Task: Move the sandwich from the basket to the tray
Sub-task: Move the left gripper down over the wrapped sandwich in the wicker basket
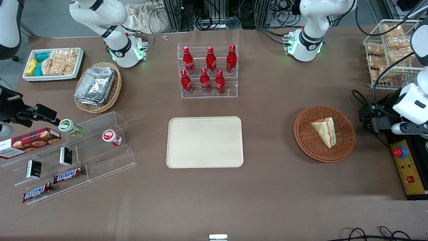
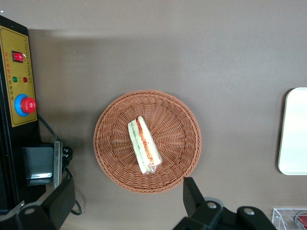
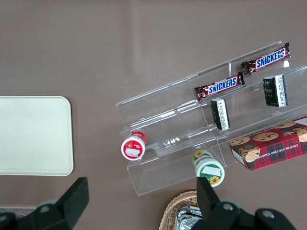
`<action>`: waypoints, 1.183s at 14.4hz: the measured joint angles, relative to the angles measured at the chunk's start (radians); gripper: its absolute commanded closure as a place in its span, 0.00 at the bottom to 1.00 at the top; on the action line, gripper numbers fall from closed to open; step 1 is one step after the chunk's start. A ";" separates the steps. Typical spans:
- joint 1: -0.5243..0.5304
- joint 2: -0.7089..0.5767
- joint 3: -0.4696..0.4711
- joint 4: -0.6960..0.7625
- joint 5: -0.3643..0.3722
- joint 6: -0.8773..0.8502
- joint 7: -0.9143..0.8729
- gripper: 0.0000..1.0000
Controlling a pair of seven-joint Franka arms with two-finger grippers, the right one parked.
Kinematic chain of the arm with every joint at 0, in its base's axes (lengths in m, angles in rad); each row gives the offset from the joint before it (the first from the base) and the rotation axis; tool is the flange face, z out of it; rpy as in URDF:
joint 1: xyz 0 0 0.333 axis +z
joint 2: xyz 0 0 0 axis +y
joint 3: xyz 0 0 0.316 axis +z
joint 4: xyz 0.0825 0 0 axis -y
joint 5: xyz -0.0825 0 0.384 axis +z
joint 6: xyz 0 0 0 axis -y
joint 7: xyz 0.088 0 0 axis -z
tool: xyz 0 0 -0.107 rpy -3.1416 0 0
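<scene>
The sandwich (image 1: pixel 325 131), a pale bread wedge with red, orange and green filling, lies in the round reddish-brown basket (image 1: pixel 302 140) toward the working arm's end of the table. The left wrist view shows the sandwich (image 2: pixel 144 145) in the middle of the basket (image 2: pixel 177 139). The beige tray (image 1: pixel 204 142) lies flat at the table's middle with nothing on it; its edge shows in the left wrist view (image 2: pixel 295 132). My left gripper (image 1: pixel 367 115) hangs well above the table beside the basket, open and empty (image 2: pixel 127 199). Its fingers stand wide apart.
A black control box with a red button (image 1: pixel 408 165) lies beside the basket under the working arm. A clear rack of red bottles (image 1: pixel 209 70) stands farther from the camera than the tray. A clear snack shelf (image 1: pixel 67 157) and a tan basket of foil containers (image 1: pixel 98 85) lie toward the parked arm's end.
</scene>
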 measured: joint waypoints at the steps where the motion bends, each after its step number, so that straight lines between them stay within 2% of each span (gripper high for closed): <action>1: 0.000 0.008 0.002 0.012 0.000 -0.006 0.000 0.00; 4: -0.011 0.044 0.002 0.013 -0.002 -0.012 -0.013 0.00; 9: -0.050 0.149 0.002 -0.014 -0.002 0.051 -0.281 0.00; 14: -0.050 0.151 0.006 -0.250 -0.001 0.293 -0.582 0.00; 17: -0.050 0.135 0.006 -0.423 0.000 0.455 -0.641 0.00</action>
